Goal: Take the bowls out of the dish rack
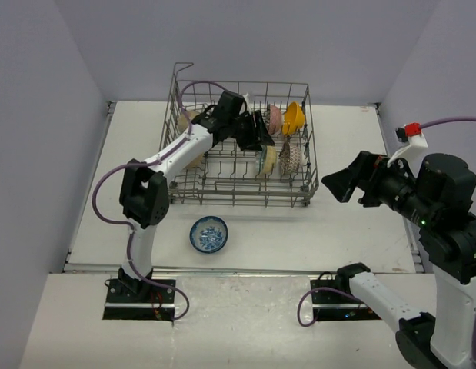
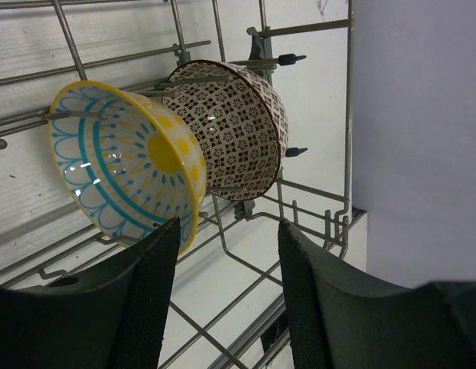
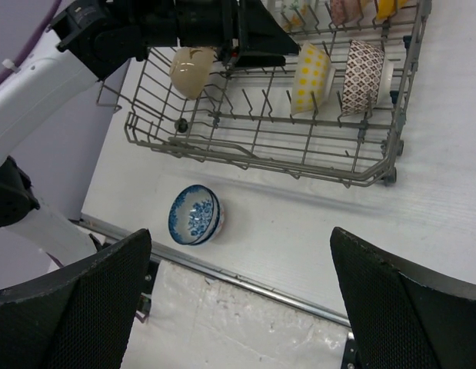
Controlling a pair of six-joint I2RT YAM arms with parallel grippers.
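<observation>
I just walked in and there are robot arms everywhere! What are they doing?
They're unloading a wire dish rack. The left gripper is inside the rack, jaws apart at the rim of a yellow-and-blue bowl, not gripping it yet. One blue bowl already sits on the table in front. The right gripper hangs open off to the side.

The left arm (image 1: 172, 150) and right arm (image 1: 453, 307) share white links and bulky black joint housings. Purple cables (image 1: 99, 201) loop along both. A red connector (image 1: 411, 128) caps a white bracket on the right arm. The fingers (image 2: 145, 307) are black and finely textured.
</observation>
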